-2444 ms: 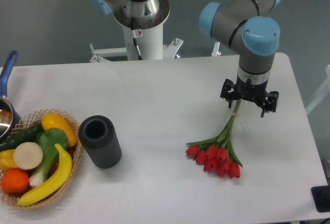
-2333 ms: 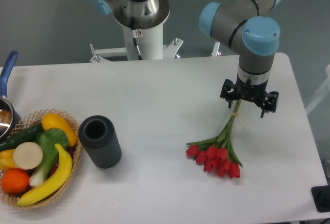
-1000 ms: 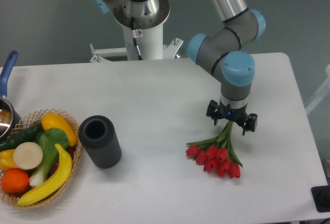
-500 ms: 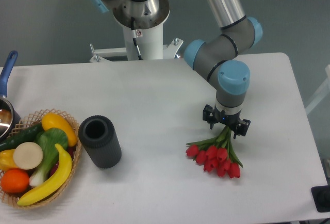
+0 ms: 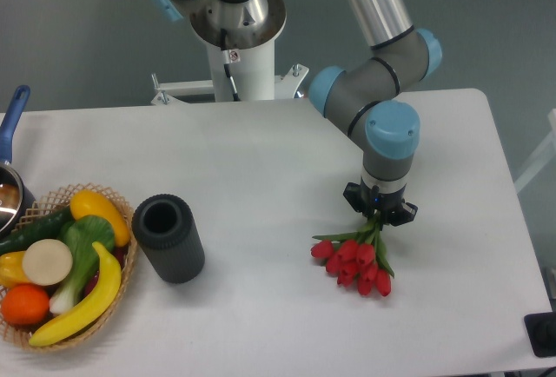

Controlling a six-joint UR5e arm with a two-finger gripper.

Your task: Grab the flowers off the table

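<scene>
- White, smooth and rounded at its corners, the surface (image 5: 261,151) sits in front of a grey wall, with the arm's white pedestal behind it.
- On the near right of the surface lies the bunch of red tulip buds on thin green stems (image 5: 354,260), buds toward the camera, stems running up and away into the black 2-finger hand (image 5: 380,213).
- Half a second ago the hand's fingers stood apart on either side of the stems; now they look drawn in around the stems just above the buds, so it appears to be pinching the bunch, though the wrist hides the contact itself.
- Since that frame the buds have pulled closer together and shifted slightly left, which suggests the grip has taken hold.
- Buds appear to rest on the surface, so I judge the lift not yet begun; a straight rise is what remains.
- Thin stems may slip or bend, letting the heavy bud end droop.
- Well apart on the left stand a dark grey ribbed cylinder with an open top (image 5: 168,237) and a woven basket of fruit and vegetables (image 5: 61,264), both clear of the work.
</scene>
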